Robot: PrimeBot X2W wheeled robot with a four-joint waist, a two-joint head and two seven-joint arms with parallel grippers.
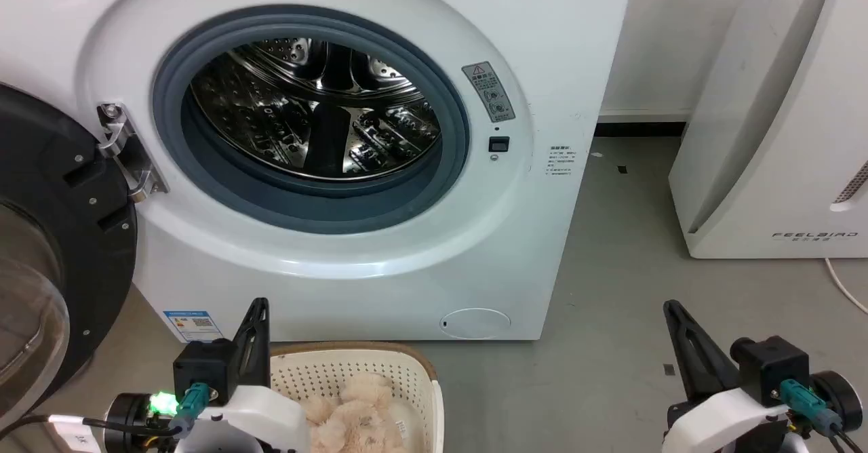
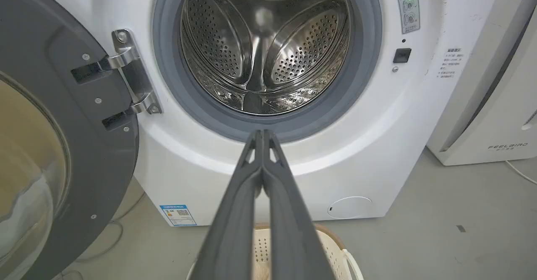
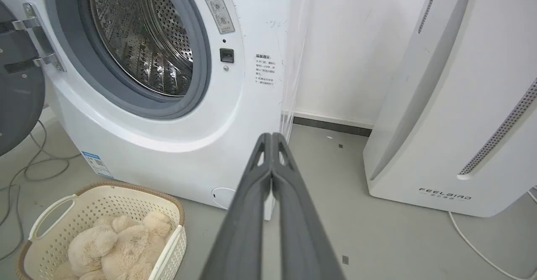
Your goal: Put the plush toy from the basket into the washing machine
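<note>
The left gripper (image 2: 262,134) has its two dark fingers pressed together with nothing between them, and so does the right gripper (image 3: 272,136); both rise from the bottom middle of their wrist frames. One plush toy (image 3: 113,246) lies inside the one basket (image 3: 105,196), at the lower left of the right wrist frame, on the floor (image 1: 610,344) just in front of the one washing machine (image 1: 380,283). Its door (image 1: 68,222) stands open at the left, showing the shiny steel drum (image 1: 319,107). One tall white appliance (image 3: 440,125) stands at the right.
</note>
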